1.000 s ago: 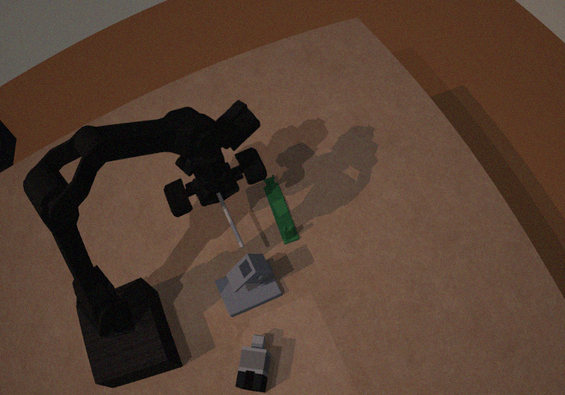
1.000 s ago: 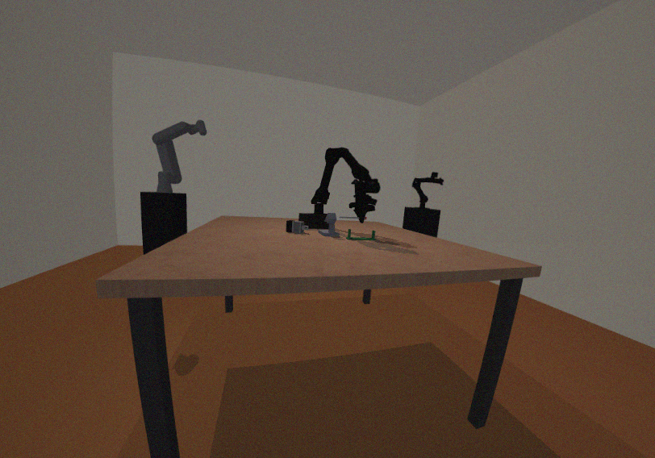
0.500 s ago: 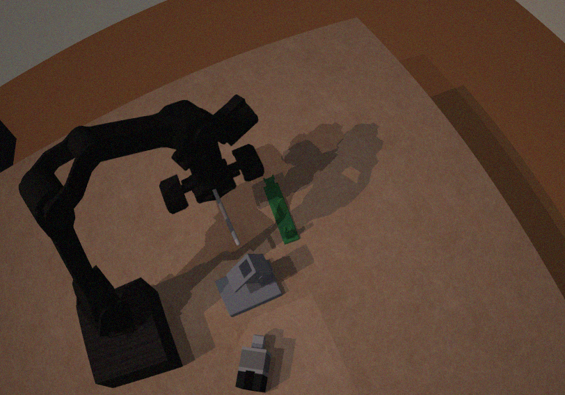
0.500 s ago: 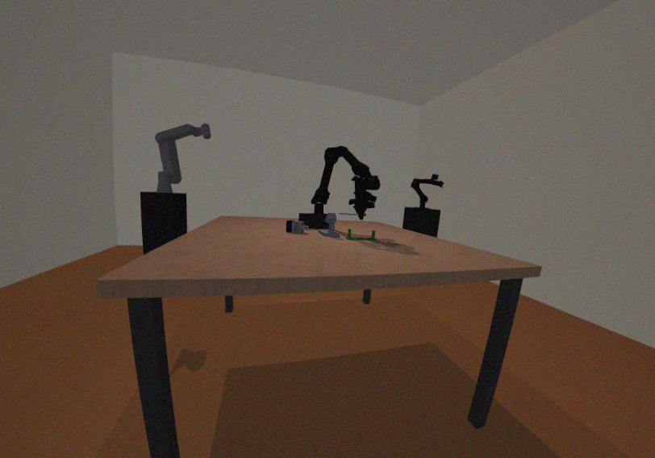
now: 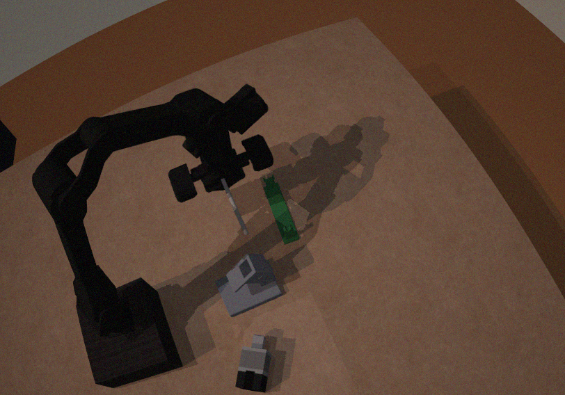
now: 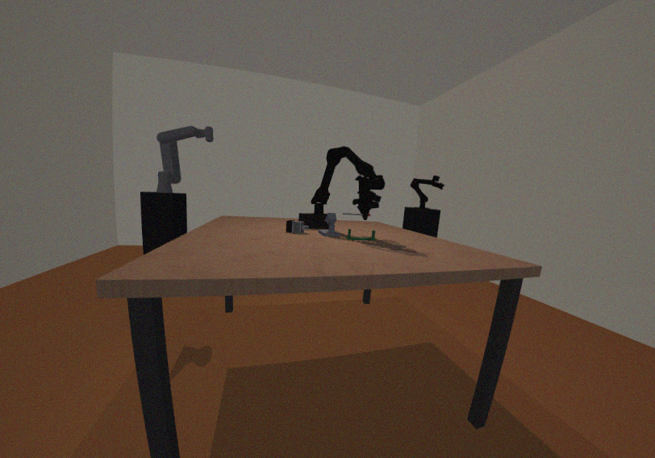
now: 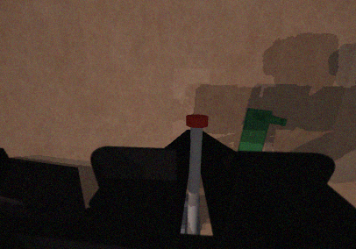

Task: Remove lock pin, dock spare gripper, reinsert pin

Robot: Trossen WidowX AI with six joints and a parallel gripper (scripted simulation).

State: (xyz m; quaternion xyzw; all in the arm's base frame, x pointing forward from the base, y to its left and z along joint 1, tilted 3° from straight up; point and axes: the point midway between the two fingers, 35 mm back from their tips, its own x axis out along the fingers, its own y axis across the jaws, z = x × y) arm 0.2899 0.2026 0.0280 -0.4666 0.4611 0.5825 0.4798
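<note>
My gripper (image 5: 221, 183) (image 6: 365, 215) (image 7: 194, 134) is shut on the lock pin (image 5: 238, 215) (image 6: 352, 214) (image 7: 195, 160), close to its red head (image 7: 196, 121). The grey pin is held level in the air, clear of the mount. The grey mount (image 5: 256, 297) (image 6: 331, 222) stands on the table, and its socket opening (image 5: 245, 267) shows empty. The spare gripper (image 5: 253, 359) (image 6: 297, 226), grey with black fingers, lies on the table beside the mount, its small spigot (image 5: 258, 341) toward the mount. The far side of the socket is hidden.
A green cradle (image 5: 279, 210) (image 6: 361, 238) (image 7: 252, 139) with upright ends stands on the table (image 5: 399, 223) (image 6: 306, 259), below and beside the held pin. The arm's dark base block (image 5: 129, 354) stands left of the mount and spare gripper. Two other arms stand on black pedestals beyond the table.
</note>
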